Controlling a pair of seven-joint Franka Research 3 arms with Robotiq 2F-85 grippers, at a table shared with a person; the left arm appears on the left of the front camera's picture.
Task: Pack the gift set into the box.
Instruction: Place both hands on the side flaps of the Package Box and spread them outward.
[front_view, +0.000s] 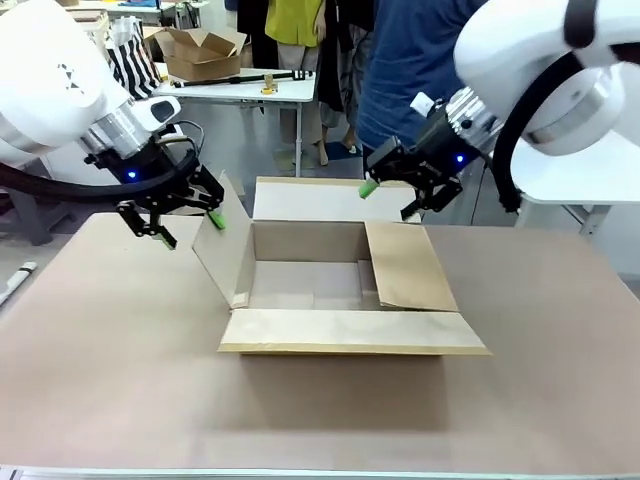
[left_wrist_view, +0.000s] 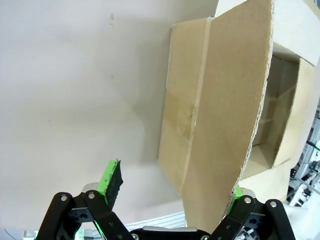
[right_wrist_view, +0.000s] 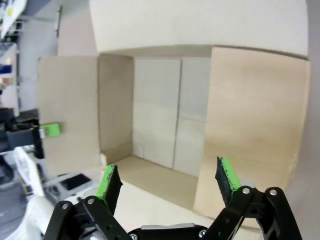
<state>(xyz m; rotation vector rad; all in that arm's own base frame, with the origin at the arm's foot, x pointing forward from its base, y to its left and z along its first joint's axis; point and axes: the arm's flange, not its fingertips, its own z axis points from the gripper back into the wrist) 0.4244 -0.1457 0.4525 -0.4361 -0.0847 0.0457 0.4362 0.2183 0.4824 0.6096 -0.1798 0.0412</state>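
Box (front_view: 350, 333) mid-table. L gripper (front_view: 190, 228) spread astride left flap (front_view: 222, 255); R gripper (front_view: 390, 200) spread, empty. Risk: right flap (front_view: 410, 268) sags inward, blocks opening.

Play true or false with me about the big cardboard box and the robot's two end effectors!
1. The box is open on top. True.
2. The box is full of presents. False: the inside that shows is bare cardboard.
3. The left end effector is open. True.
4. The right end effector is squeezing a flap. False: it is open and holds nothing, up over the box's far right corner.
5. The right flap leans inward over the opening. True.
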